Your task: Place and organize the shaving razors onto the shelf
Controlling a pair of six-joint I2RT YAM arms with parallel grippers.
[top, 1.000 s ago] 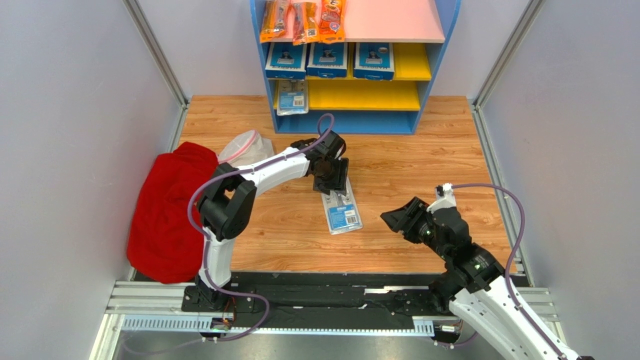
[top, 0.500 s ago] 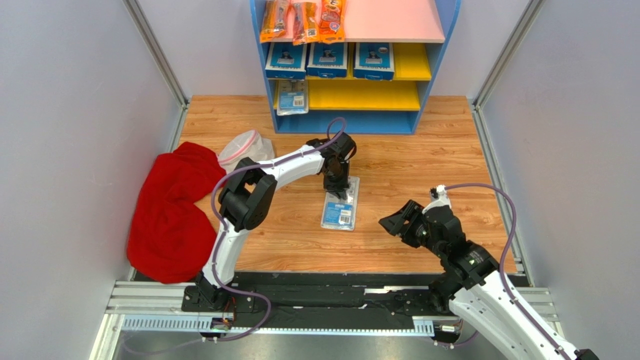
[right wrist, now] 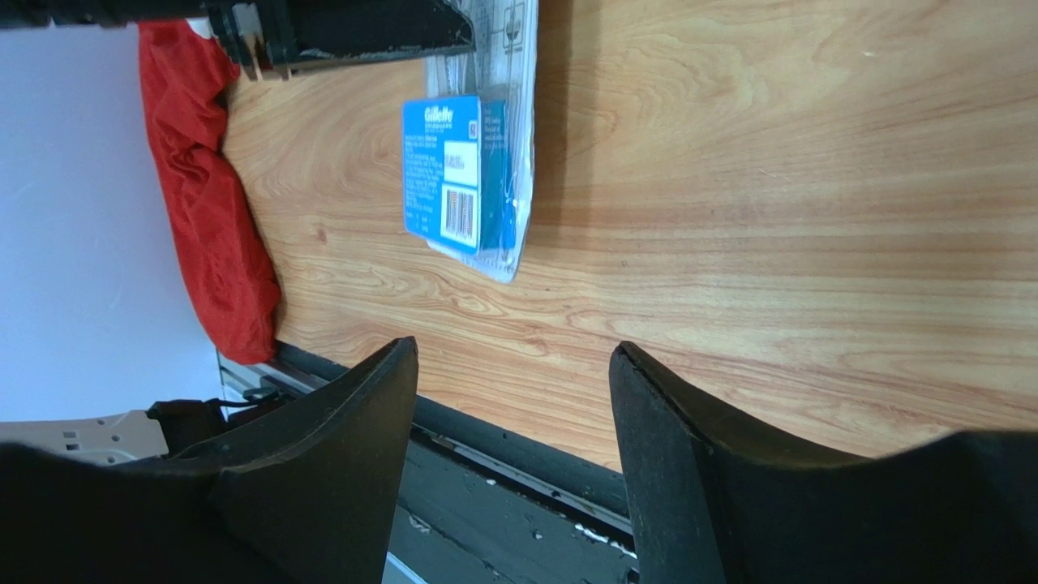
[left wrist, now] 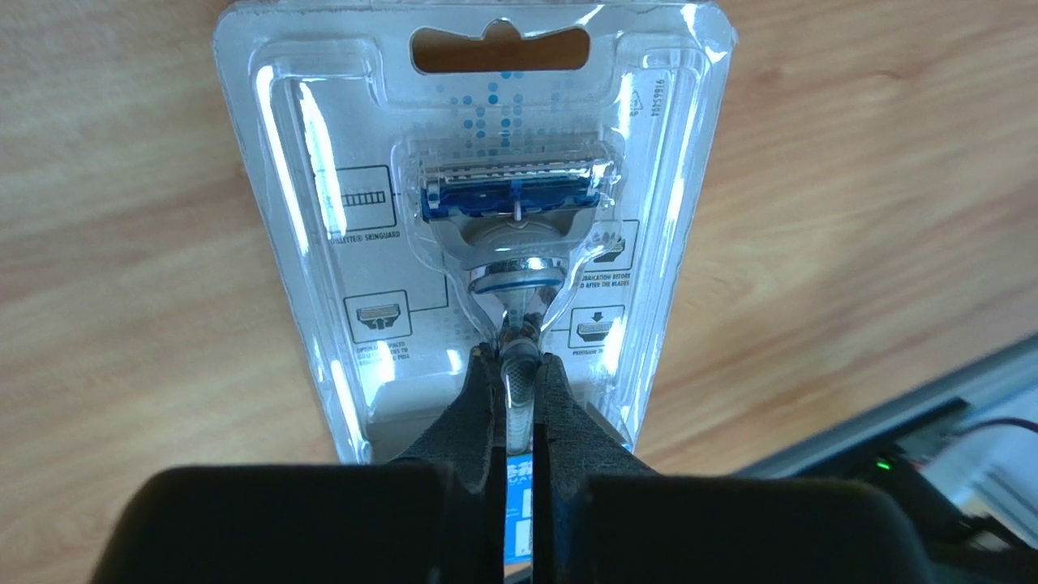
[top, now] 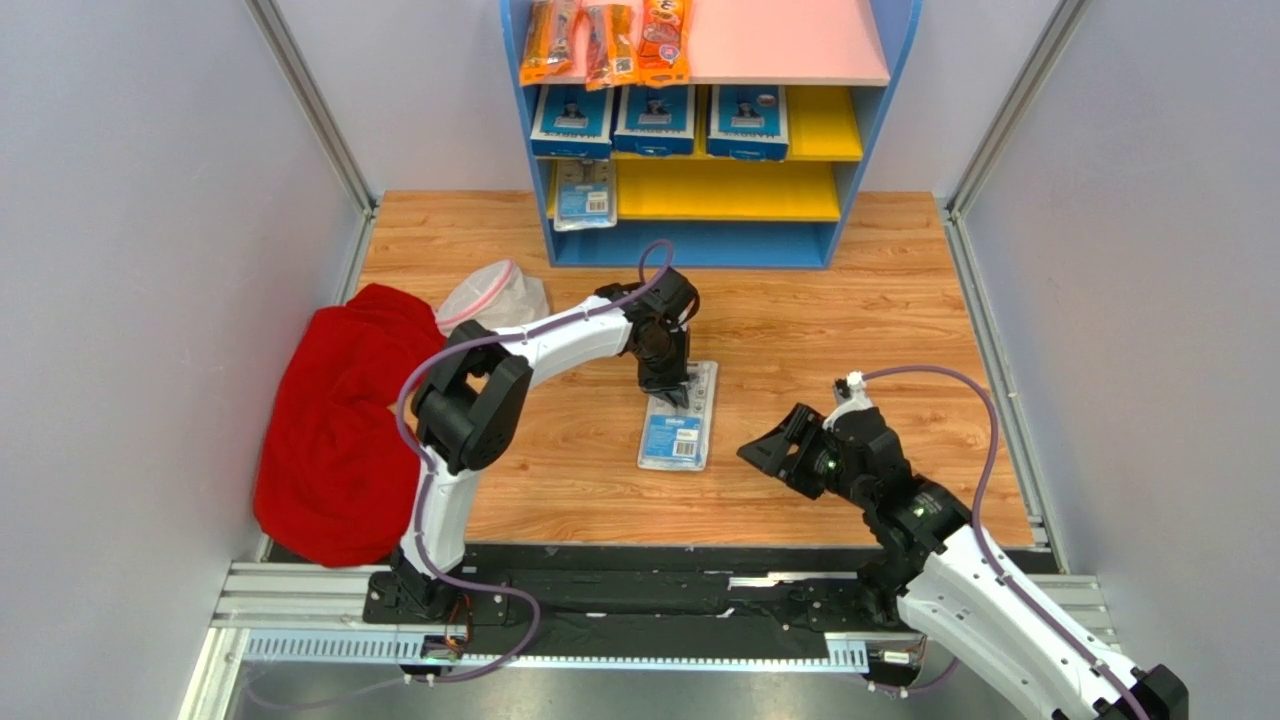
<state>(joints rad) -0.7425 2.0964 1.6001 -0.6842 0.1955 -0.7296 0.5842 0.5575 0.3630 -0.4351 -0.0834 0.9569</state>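
Note:
One razor pack (top: 678, 422) lies on the wooden table; its clear blister shows the razor head (left wrist: 512, 195). My left gripper (top: 670, 386) stands over the pack's far half, shut on the raised blister around the razor handle (left wrist: 519, 359). My right gripper (top: 766, 449) hovers open just right of the pack, nothing between its fingers (right wrist: 512, 347); the pack's blue end (right wrist: 461, 170) shows ahead of it. The shelf (top: 864, 165) stands at the back. Three blue boxes stand on its upper yellow board, and a paler razor pack on the lower left.
Orange snack packets (top: 606, 38) lie on the shelf's pink top board. A red cloth (top: 338, 420) and a clear plastic bag (top: 493, 296) sit at the table's left. The black rail (top: 661, 578) runs along the near edge. Grey walls close in both sides.
My left gripper has shut on the pack's blister, and the pack has turned straighter and shifted slightly left. The right arm has moved left, nearer the pack.

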